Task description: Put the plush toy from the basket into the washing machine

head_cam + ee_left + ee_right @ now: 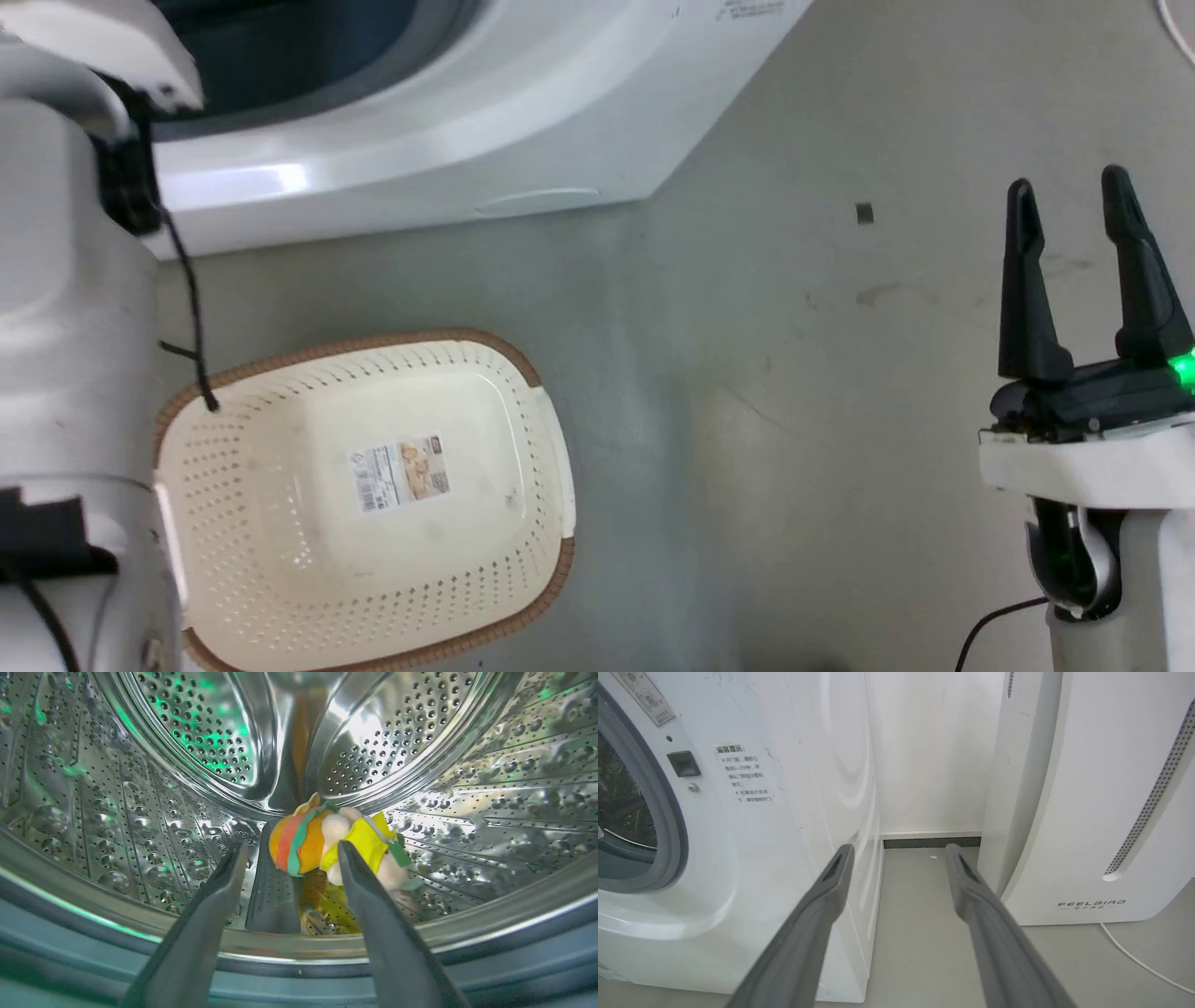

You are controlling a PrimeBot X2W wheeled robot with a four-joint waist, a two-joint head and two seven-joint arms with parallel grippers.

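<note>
Left wrist view — end effector (293, 846) agape

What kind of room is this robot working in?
Probably a laundry corner or utility room: a white front-loading washing machine, a cream perforated laundry basket on the grey floor before it, and a white FEELBIRD appliance standing beside it.

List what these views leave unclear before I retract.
- Left wrist view: plush toy lower body, behind right claw finger.
- Head view: washing machine opening, cut by top edge; basket left side, behind the forearm.
- Right wrist view: drum, dark, cut off left.
</note>
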